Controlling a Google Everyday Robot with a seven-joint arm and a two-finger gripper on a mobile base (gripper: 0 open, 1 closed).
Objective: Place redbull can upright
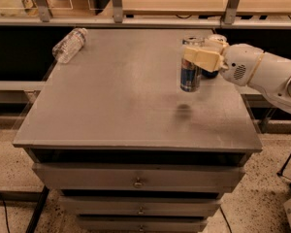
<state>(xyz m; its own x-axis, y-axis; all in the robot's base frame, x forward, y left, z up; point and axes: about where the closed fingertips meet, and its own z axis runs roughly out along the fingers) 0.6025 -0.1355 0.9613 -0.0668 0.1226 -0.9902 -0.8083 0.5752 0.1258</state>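
Camera view, from the left: plastic bottle (69,44) lying on its side at the far left corner of the table (111,110), well apart from everything else. Further right, can (189,76) upright and clear of the tabletop, shadow (183,112) below, clamped near its top by the gripper (200,57). Rightmost, white arm (262,72). Probably light, stiff yet thin-walled and slick; best gripped round the upper body, lowered straight, released only with base flat on the table.

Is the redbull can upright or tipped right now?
Upright: slim silver-and-blue metallic can hangs vertical in the gripper above the grey tabletop, shadow beneath.
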